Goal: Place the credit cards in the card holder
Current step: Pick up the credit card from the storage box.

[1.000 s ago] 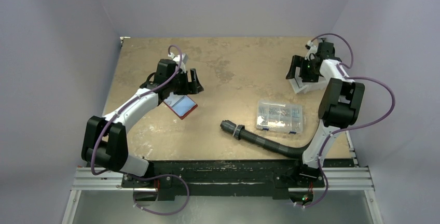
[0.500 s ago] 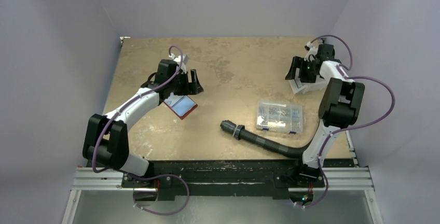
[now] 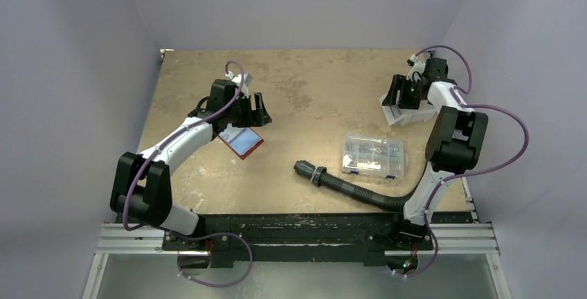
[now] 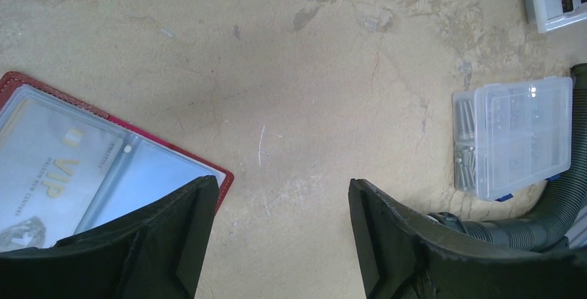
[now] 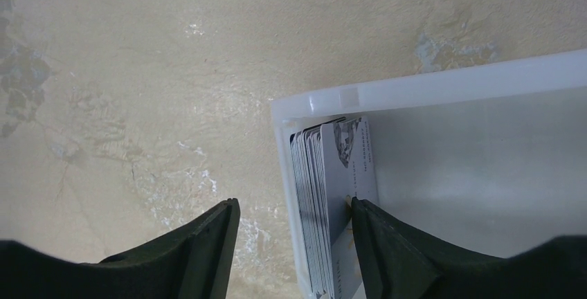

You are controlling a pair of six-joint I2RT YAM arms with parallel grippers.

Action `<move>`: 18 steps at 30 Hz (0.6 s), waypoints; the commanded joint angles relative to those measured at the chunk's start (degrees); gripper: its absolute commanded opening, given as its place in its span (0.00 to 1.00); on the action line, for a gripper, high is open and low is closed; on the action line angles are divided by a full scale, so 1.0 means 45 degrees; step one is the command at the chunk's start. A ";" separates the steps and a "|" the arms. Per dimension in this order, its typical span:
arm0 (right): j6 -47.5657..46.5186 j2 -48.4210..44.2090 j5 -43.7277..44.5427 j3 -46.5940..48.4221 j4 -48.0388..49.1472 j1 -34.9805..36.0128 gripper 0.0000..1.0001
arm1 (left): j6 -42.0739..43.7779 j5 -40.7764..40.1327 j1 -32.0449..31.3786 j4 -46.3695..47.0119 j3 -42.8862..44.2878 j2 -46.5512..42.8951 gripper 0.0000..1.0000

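**Right jaws closing in on the card stack**

Since a second ago the right gripper [image 5: 292,205] has narrowed its jaws over the white tray [image 5: 443,81], while the left arm has kept its place. We see the credit cards [image 5: 332,195] standing on edge in a stack against the tray's wall. One finger sits inside the tray, touching the stack's face. The other hangs outside the wall with a gap, so nothing is grasped yet. To pick well, we judge the outer finger should come inside the wall, or the squeeze would catch plastic and cards together. We would also take one card, not the whole stack. The left gripper [image 4: 280,188] stands wide and empty at the edge of the card holder [image 4: 166,174]. The holder lies open on the table [image 3: 311,77], well apart from the tray, with an empty sleeve beside a VIP card [image 4: 55,174]
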 commanded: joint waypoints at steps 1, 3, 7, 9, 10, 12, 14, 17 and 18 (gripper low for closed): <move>0.0085 -0.0718 -0.0575 -0.0065 0.0159 0.0006 0.67 | 0.0023 0.0250 -0.0097 0.0540 0.0220 0.0077 0.73; 0.0076 -0.0720 -0.0612 -0.0098 0.0171 -0.0018 0.64 | 0.0019 0.0263 -0.0097 0.0524 0.0200 0.0101 0.73; 0.0121 -0.0636 -0.0663 -0.0065 0.0126 -0.0027 0.56 | 0.0006 0.0284 -0.0097 0.0558 0.0193 0.0118 0.73; 0.0134 -0.0576 -0.0635 -0.0048 0.0116 -0.0052 0.53 | 0.0001 0.0299 -0.0097 0.0559 0.0204 0.0136 0.73; 0.0147 -0.0551 -0.0632 -0.0059 0.0144 -0.0055 0.51 | 0.0003 0.0318 -0.0097 0.0559 0.0191 0.0136 0.73; 0.0169 -0.0512 -0.0720 -0.0079 0.0126 -0.0100 0.48 | -0.0008 0.0333 -0.0097 0.0578 0.0197 0.0153 0.73; 0.0202 -0.0505 -0.0693 -0.0066 0.0120 -0.0135 0.46 | -0.0016 0.0386 -0.0097 0.0593 0.0189 0.0175 0.73; 0.0220 -0.0544 -0.0763 -0.0098 0.0154 -0.0183 0.44 | -0.0017 0.0434 -0.0116 0.0613 0.0200 0.0207 0.73; 0.0224 -0.0549 -0.0827 -0.0099 0.0163 -0.0203 0.43 | -0.0019 0.0440 -0.0121 0.0605 0.0193 0.0222 0.73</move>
